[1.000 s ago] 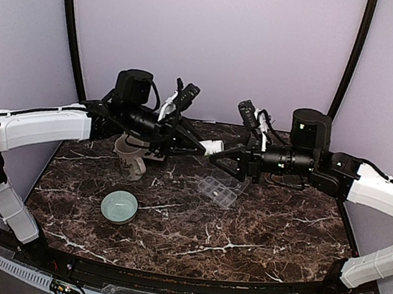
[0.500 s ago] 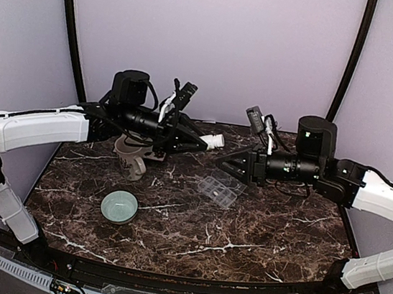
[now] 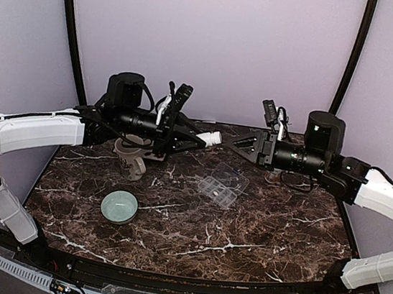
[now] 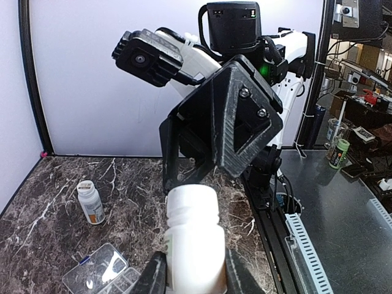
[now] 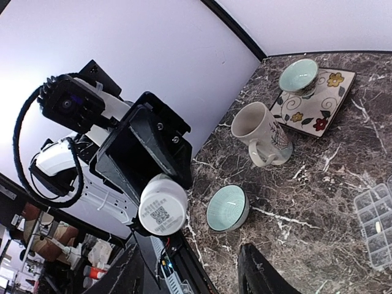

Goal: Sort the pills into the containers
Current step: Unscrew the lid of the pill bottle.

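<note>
**Entry: pill-sorting bench, marble table (image 3: 257, 235), two arms. Progress judged early.**

Overhead view:

1. One pale green bowl (image 3: 119, 206) at front left. No pills can be made out in it.
2. One mug (image 3: 131, 160) behind the bowl, under the left arm.
3. The left gripper (image 3: 199, 139) has its fingers clamped on a white pill bottle (image 3: 213, 138). The bottle is held level in the air, its free end pointing toward the right arm. That end is a closed round face with a square printed code, so it reads as a cap in place.
4. One pill-organiser box (image 3: 220, 187) lies on the table right of centre, below and between the two grippers, with its clear lid folded open. One compartment visibly holds a white pill.
5. The right gripper (image 3: 236, 144) has its fingers apart with nothing between them. It is near the bottle's capped end and not touching it.

Done, as judged: organiser opened, bottle lifted.
Left, as judged: uncapping, tipping out and distributing — nearly everything.

Hidden or unclear:

- The small bowl (image 5: 298, 75) on a patterned plate (image 5: 321, 101) is plain to the right wrist camera — overhead, the left arm largely masks it.
- A second bottle (image 4: 90, 202) stands beyond the organiser and shows clearly only from the left wrist.
- The organiser is cut off at the frame edge in both wrist views.
</note>
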Motion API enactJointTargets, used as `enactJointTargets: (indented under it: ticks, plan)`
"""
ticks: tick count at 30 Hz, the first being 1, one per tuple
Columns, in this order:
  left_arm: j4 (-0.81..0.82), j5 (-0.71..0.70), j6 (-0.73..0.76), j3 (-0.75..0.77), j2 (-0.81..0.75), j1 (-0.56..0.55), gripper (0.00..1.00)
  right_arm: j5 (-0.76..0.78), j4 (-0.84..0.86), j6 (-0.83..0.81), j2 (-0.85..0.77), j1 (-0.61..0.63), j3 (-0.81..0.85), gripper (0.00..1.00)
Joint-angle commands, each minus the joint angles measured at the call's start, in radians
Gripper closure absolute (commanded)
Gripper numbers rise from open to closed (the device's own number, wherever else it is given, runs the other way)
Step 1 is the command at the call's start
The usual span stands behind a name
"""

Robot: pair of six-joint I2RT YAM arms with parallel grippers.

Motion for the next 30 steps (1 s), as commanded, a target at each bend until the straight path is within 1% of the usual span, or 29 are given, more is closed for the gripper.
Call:
enactJointTargets:
  ticks: [1,11,25,26,30]
  plan:
    - [0.004,-0.017,0.041,-0.021,-0.052,0.007,1.0,-0.059,0.089,0.126,0.034,-0.008,0.033,0.47]
    - [-0.017,-0.031,0.071,-0.024,-0.051,0.006,1.0,-0.083,0.121,0.156,0.086,-0.01,0.076,0.47]
    - [-0.046,-0.051,0.11,-0.016,-0.045,-0.003,1.0,-0.083,0.095,0.156,0.141,-0.012,0.124,0.47]
    - [-0.052,-0.053,0.115,-0.013,-0.043,-0.004,1.0,-0.116,0.094,0.166,0.144,-0.011,0.125,0.49]
    - [-0.063,-0.065,0.127,-0.006,-0.038,-0.008,1.0,-0.129,0.085,0.163,0.153,-0.012,0.135,0.51]
